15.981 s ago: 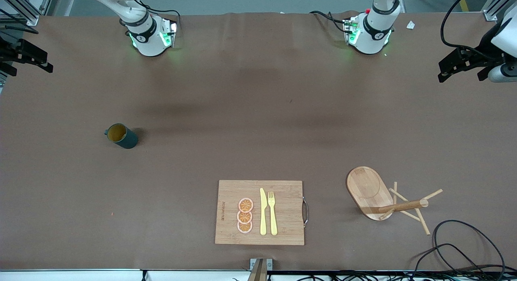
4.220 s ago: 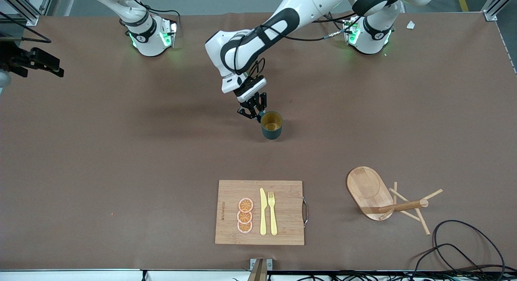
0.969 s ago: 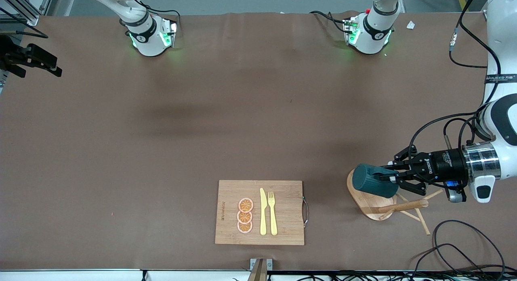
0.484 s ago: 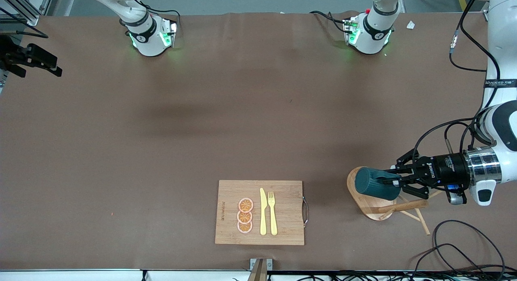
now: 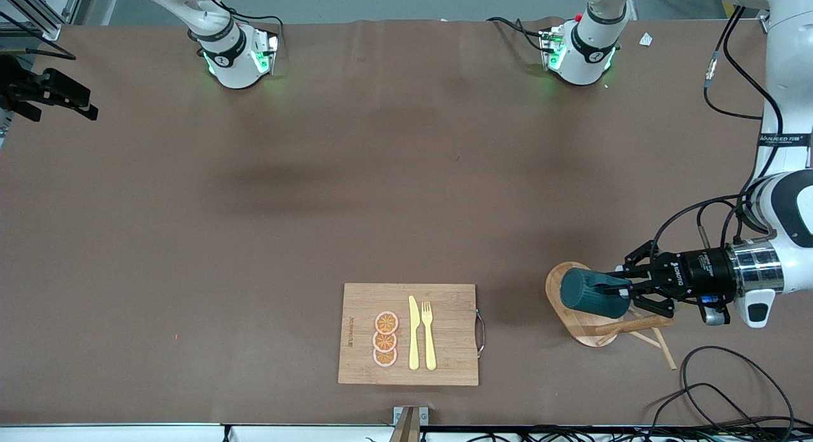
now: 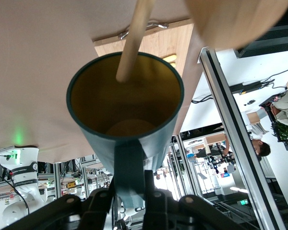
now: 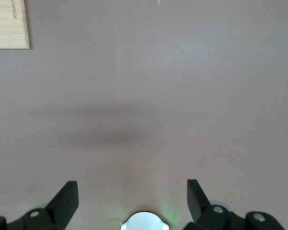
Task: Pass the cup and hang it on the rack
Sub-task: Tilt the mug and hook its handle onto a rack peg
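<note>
The small dark teal cylindrical cup [image 5: 592,293] was held on its side by its handle in the clamped left gripper [image 5: 625,293], over the light wooden mug rack [image 5: 575,324], a peg entering its mouth. The right gripper [image 7: 133,199] was kept spread, waiting.

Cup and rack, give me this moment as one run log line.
left pincer: shut on cup handle, cup tipped sideways over rack | wooden rod in front of cup mouth | right pincer: open, waiting over bare table
</note>
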